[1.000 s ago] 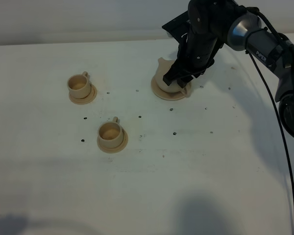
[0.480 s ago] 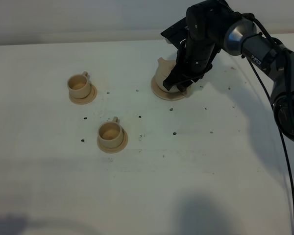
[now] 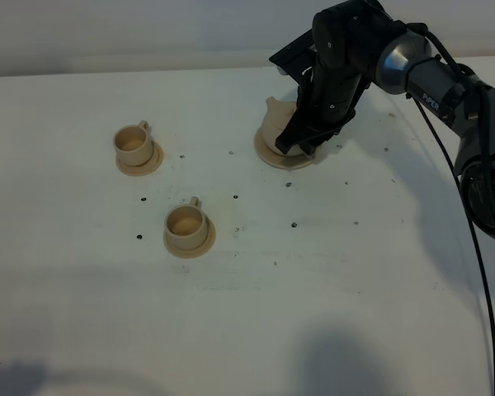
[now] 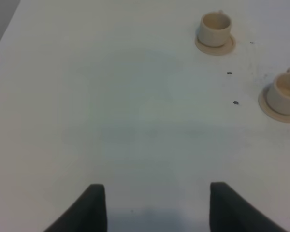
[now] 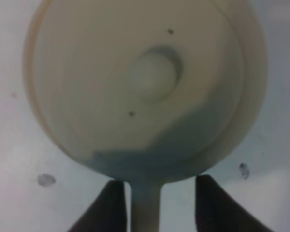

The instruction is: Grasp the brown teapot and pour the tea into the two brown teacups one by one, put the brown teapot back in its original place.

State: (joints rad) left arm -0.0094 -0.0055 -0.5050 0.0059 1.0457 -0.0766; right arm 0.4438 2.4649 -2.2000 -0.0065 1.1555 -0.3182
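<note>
White tabletop point(image 3: 355, 289), flecked with small dark specks, fills the high view. The tan teapot point(image 3: 271, 124) sits on its wide saucer point(image 3: 282, 162) towards the back right. The right gripper point(image 3: 301, 139) is down over it and hides most of the body, so only the spout side shows. Well to the left stand the two teacups, each on its own small saucer: the far teacup point(image 3: 133, 142) and the near teacup point(image 3: 185, 223), both upright and apart from each other. In the left wrist view, the left gripper point(image 4: 154, 208) hangs above bare table with its dark fingers point(image 4: 94, 210) wide apart and nothing between them; both cups show beyond it. From the right wrist camera the teapot is seen from above, its lid knob point(image 5: 152, 77) in the middle. Its loop handle point(image 5: 145, 203) runs down between the gripper's two fingers point(image 5: 210, 205). The jaws straddle the handle with a sliver of table showing on either side, so they are parted and not clamped on it.
</note>
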